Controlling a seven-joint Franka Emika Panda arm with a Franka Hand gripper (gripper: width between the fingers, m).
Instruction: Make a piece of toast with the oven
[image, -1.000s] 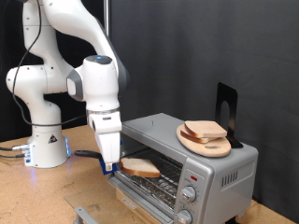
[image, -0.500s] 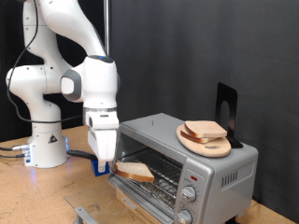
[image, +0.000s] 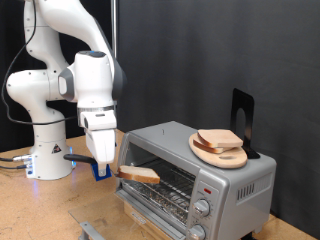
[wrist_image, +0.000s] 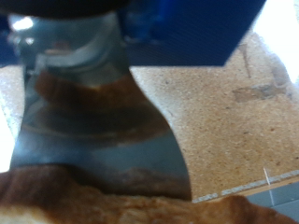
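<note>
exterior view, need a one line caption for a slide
Franka gripper holds a spatula with a piece of toast on it at the open front of the oven, more bread slices stacked on a wooden plate on top.

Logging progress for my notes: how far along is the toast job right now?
Done: the oven stands open. In hand: the gripper holds a spatula with the piece of toast on it at the oven's mouth, over the open door. Left: the door isn't shut. Other slices sit on the plate on top.
</note>
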